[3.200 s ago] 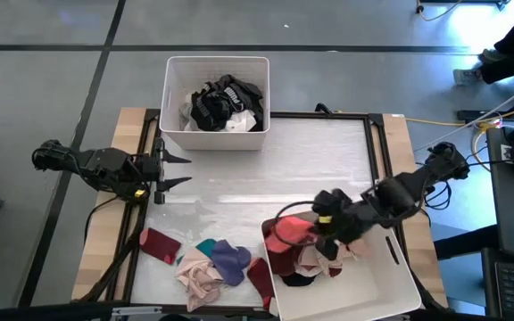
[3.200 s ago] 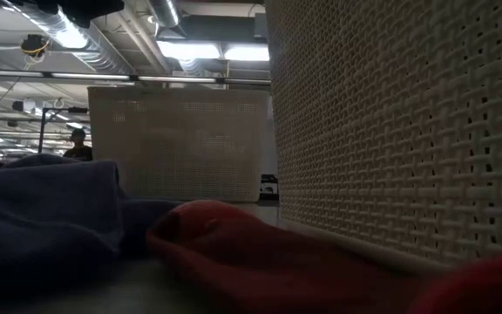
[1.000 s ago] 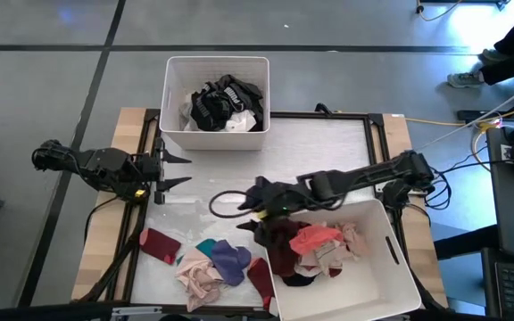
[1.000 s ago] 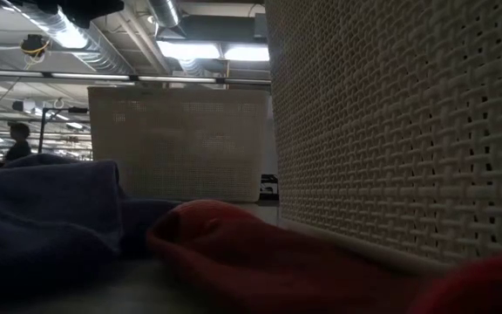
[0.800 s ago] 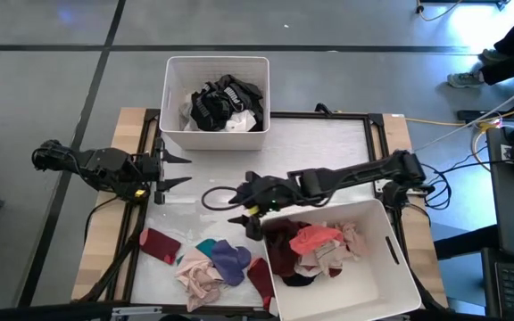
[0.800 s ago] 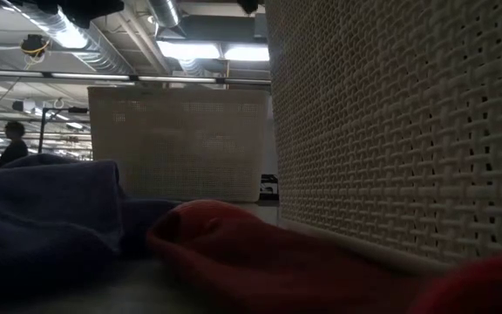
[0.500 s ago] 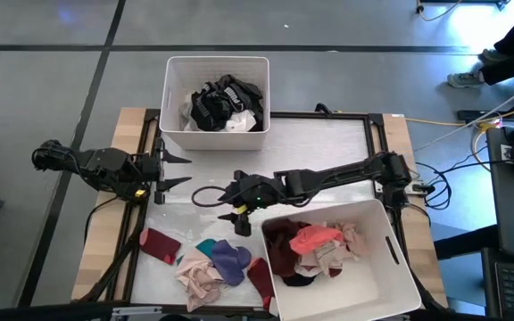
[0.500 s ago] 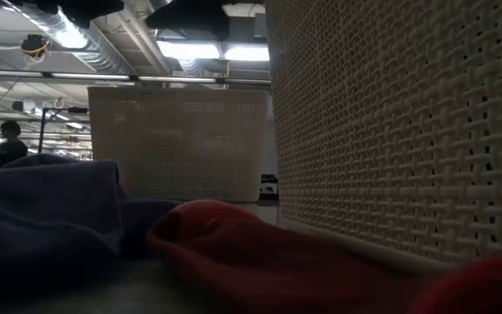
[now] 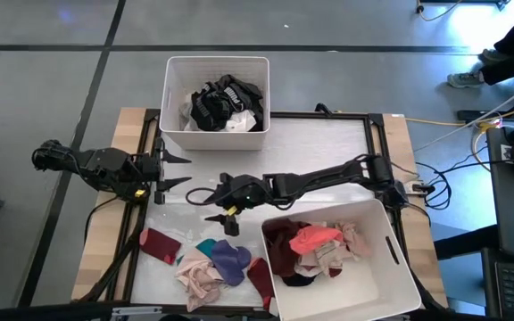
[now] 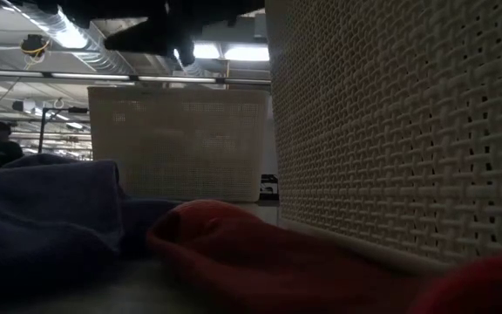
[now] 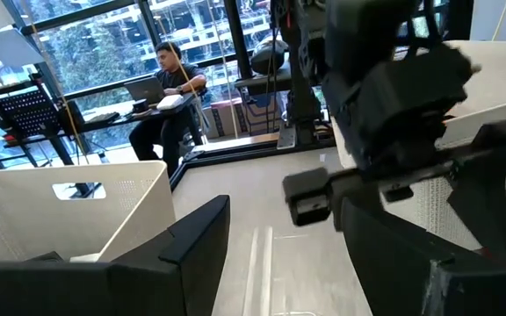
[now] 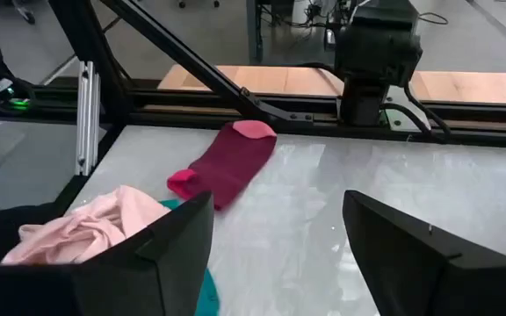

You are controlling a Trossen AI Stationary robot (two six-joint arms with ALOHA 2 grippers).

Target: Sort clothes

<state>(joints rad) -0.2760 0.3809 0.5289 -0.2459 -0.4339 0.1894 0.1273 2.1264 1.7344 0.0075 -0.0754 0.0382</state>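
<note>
Loose clothes lie in a pile (image 9: 208, 263) at the near left of the table: a maroon sock (image 12: 231, 162), a pink garment (image 12: 104, 224), a purple piece (image 9: 230, 259) and a teal piece. My right gripper (image 9: 202, 205) hovers open over the middle of the table, just beyond the pile, with nothing between its fingers (image 12: 169, 241). It also shows at the top of the low view (image 10: 164, 26). My left gripper (image 9: 186, 171) waits open at the table's left edge. More clothes fill both bins.
A white bin (image 9: 217, 134) with black and white clothes stands at the far edge. A second white bin (image 9: 391, 267) with maroon, coral and pink clothes stands at the near right, its wall (image 10: 408, 131) filling the low view. A person sits beyond the table (image 11: 169, 88).
My right gripper has moved from the near-right bin's left rim toward the table's left edge, across the middle of the table, now open and holding nothing. It has come into the top of the low view. The clothes on the table have not moved.
</note>
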